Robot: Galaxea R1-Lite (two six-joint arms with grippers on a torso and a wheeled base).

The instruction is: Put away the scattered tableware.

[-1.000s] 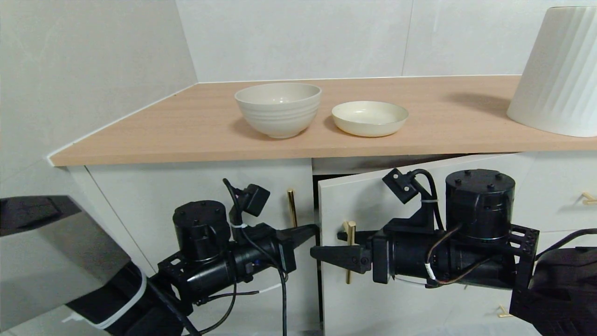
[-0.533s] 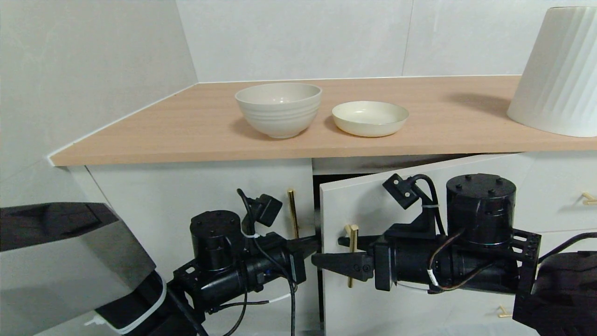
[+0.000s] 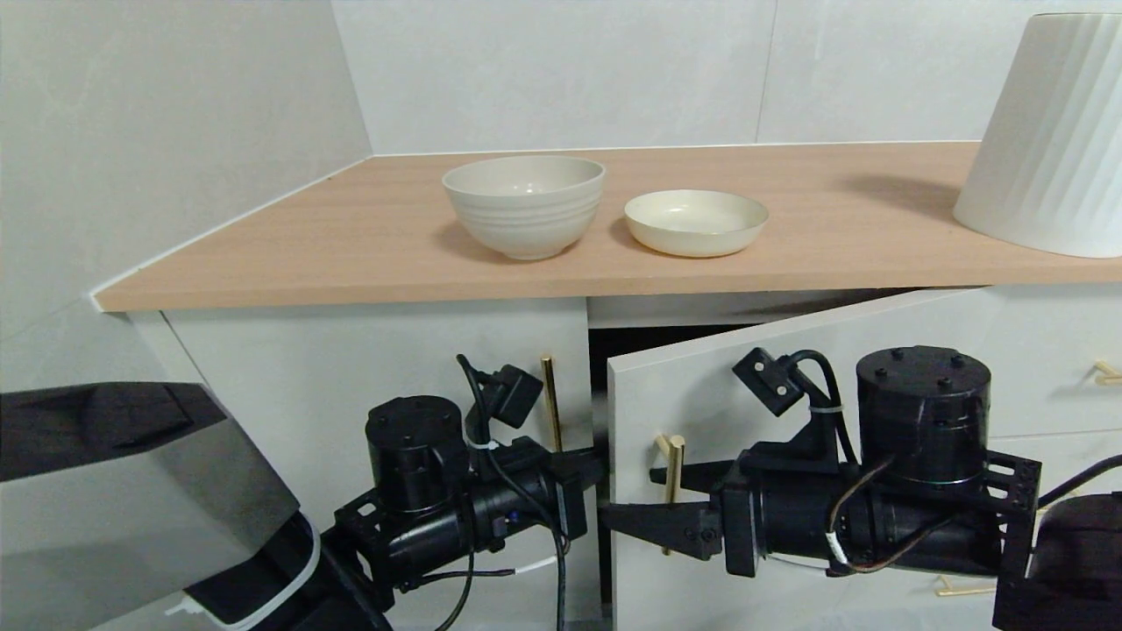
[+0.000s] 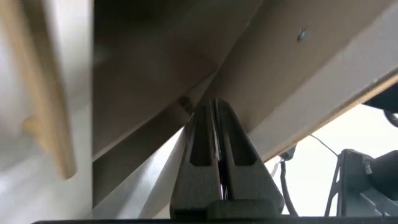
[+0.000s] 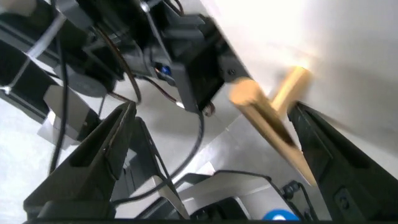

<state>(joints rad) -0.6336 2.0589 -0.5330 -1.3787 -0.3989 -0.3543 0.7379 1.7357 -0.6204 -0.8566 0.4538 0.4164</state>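
Observation:
A ribbed cream bowl (image 3: 523,203) and a shallow cream dish (image 3: 696,221) stand side by side on the wooden counter (image 3: 351,245). Below them, the right cabinet door (image 3: 789,350) stands ajar. My right gripper (image 3: 631,497) is open, its fingers either side of that door's brass handle (image 3: 671,473). In the right wrist view the handle (image 5: 270,118) lies between the spread fingers (image 5: 106,149) of the right gripper (image 5: 212,109). My left gripper (image 3: 596,460) is shut, its tip in the dark gap between the two doors. Its closed fingers (image 4: 214,143) point at the door's inner edge.
A tall white ribbed object (image 3: 1052,131) stands on the counter's right end. The left door (image 3: 351,368) is closed, with its own brass handle (image 3: 550,399). Drawer pulls (image 3: 1106,372) show far right. Tiled walls close the corner behind and on the left.
The right door has swung further open as my right gripper drew back and lower with the handle between its fingers. My left gripper has moved right, into the gap.

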